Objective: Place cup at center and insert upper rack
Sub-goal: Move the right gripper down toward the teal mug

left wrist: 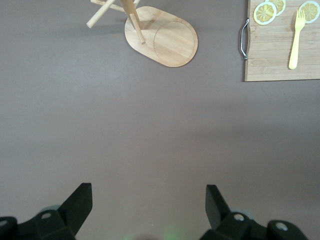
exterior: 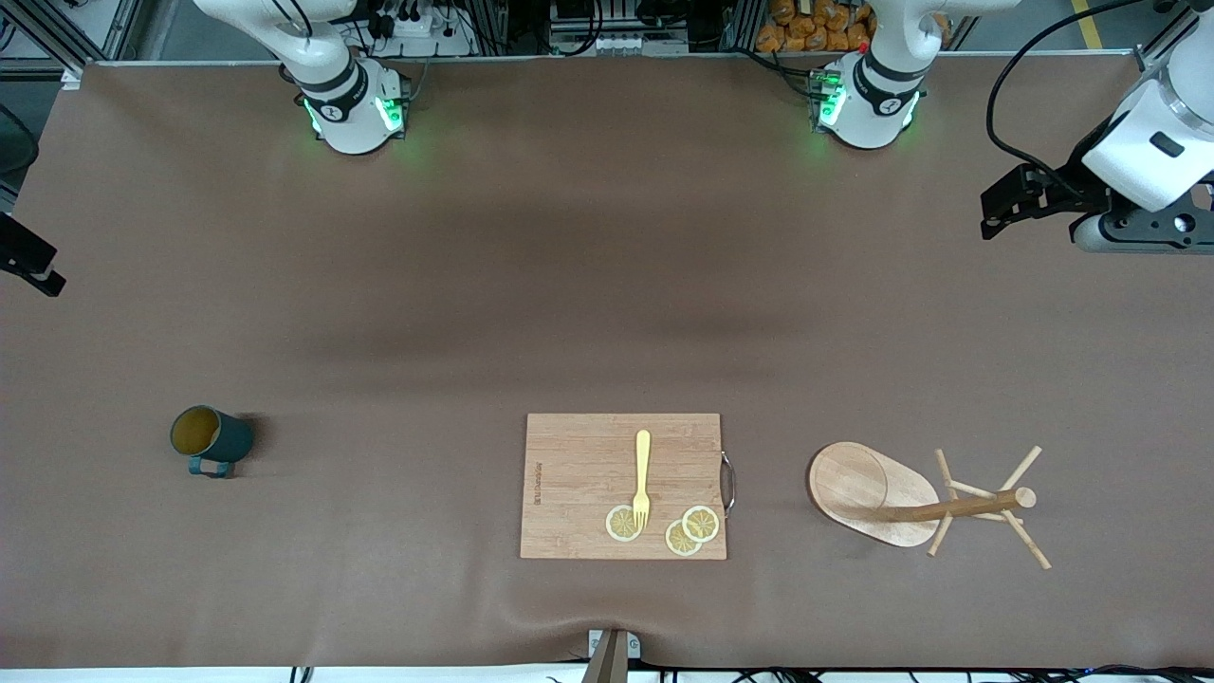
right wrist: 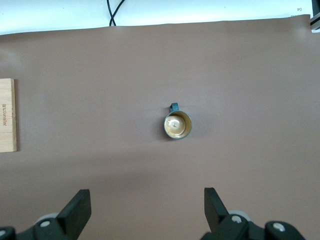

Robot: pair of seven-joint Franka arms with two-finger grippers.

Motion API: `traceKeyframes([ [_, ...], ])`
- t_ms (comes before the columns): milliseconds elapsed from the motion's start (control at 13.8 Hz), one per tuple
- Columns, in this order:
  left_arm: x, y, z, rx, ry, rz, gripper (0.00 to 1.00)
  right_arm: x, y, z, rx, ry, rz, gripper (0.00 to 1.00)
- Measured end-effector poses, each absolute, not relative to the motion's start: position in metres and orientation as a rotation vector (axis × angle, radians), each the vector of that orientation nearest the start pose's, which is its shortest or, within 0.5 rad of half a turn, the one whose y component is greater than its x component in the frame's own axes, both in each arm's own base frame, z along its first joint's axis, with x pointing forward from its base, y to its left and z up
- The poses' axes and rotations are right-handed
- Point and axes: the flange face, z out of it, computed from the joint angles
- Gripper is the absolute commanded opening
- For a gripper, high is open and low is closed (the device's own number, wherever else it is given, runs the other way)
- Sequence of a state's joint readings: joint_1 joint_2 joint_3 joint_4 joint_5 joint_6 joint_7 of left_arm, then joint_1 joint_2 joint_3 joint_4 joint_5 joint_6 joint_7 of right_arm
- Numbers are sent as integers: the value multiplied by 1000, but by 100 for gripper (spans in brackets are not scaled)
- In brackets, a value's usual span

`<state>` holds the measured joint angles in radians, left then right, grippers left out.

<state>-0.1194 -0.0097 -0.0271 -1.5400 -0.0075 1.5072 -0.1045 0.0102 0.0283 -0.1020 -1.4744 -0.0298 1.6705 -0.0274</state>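
Nearest the front camera: a wooden cutting board (exterior: pixel 623 486) lies flat on the brown counter (exterior: pixel 455 285). A yellow fork (exterior: pixel 642 479) rests on it, tines touching one of three lemon slices (exterior: pixel 701 523); the other two overlap just beside it. A metal handle (exterior: pixel 727 483) sits on the board's edge toward the left arm's end.

About level with the board, toward the left arm's end: the mug tree (exterior: pixel 910 498) stands upright on its oval base, pole rising, thin pegs angling off near the top. Apart from the board, near its handle.

Toward the right arm's end, well apart from the board: the cup (exterior: pixel 211 440), dark teal, tan inside, upright, mouth up, handle turned toward the front camera.

Farther back, up in the air: the left gripper (left wrist: pixel 149 202) hangs over bare counter at the left arm's end. Fingers (left wrist: pixel 80 202) spread wide, nothing between them. In the left wrist view the mug tree base (left wrist: pixel 162 35) lies well ahead of the fingertips, no contact, with the board's corner off to one side.

The right gripper (right wrist: pixel 147 205) is over bare counter at the right arm's end, only its edge showing in the front view. Fingers (right wrist: pixel 77 207) released, wide apart, empty. The cup (right wrist: pixel 177 125) sits ahead of the fingertips, roughly in line with the gap between them, well apart.
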Motion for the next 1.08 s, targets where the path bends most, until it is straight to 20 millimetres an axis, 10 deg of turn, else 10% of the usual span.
traceKeyframes([
  [723, 540, -78, 639, -3145, 59, 38, 100, 572, -54, 660, -3173, 100, -245, 100],
  [1084, 541, -80, 634, -3144, 20, 50, 100, 611, -51, 594, -3188, 84, -133, 100],
])
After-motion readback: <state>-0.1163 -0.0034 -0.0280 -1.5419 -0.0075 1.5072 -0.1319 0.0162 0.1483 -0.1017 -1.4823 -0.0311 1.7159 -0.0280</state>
